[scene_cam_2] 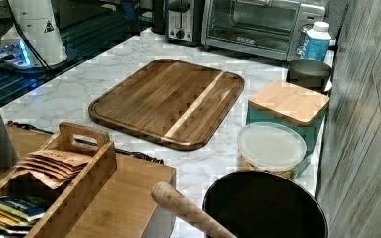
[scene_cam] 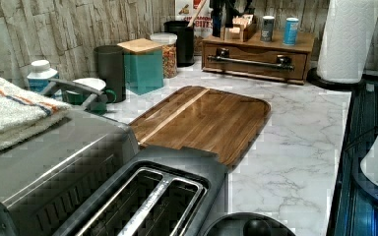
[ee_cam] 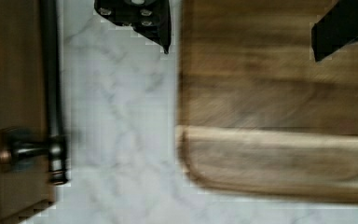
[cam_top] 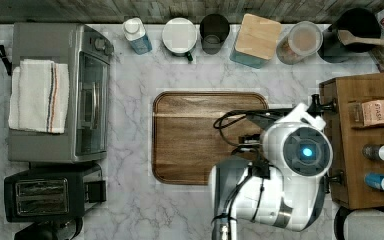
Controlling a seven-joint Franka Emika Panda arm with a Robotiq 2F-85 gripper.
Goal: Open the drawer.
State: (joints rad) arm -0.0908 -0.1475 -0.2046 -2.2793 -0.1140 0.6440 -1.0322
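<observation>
— Jaws stand wide apart on the gripper (ee_cam: 244, 28), holding nothing, above the marble surface (ee_cam: 121, 116) beside the cutting board (ee_cam: 279, 107).

— And the drawer (cam_top: 362, 140)?

— Shut, at the top view's right. Approach step; next, the arm must straddle the handle (ee_cam: 51, 88).

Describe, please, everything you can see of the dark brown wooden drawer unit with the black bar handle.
The dark brown wooden drawer unit is a low box standing on the marble counter against the wall. Its front carries a long thin black metal bar handle on two posts and looks shut. On top sit a wooden caddy of tea packets and two small cans. A paper towel roll stands beside it. Nothing grips the handle.
</observation>
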